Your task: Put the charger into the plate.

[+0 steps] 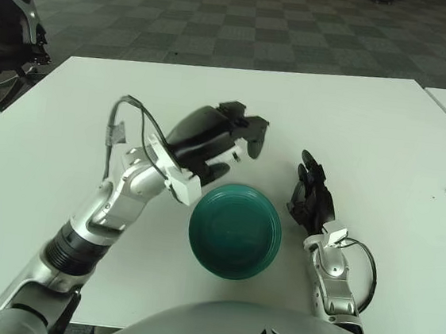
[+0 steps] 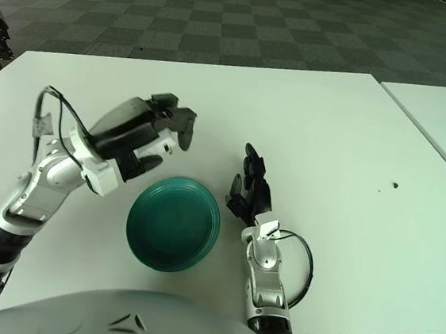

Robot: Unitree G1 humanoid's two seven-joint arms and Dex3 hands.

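Now | left hand (image 1: 224,139) raised above plate's (image 1: 235,230) far-left edge, fingers gripping charger (image 1: 256,136) | right hand (image 1: 312,194) open beside plate

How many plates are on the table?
1. The green plate sits on the white table, between the left hand and the right hand; none seem hidden.

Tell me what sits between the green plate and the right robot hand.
Nothing: only a bare strip of white table separates the green plate from the right robot hand, shown in both eye views. The left robot hand hovers past the plate's far-left rim.
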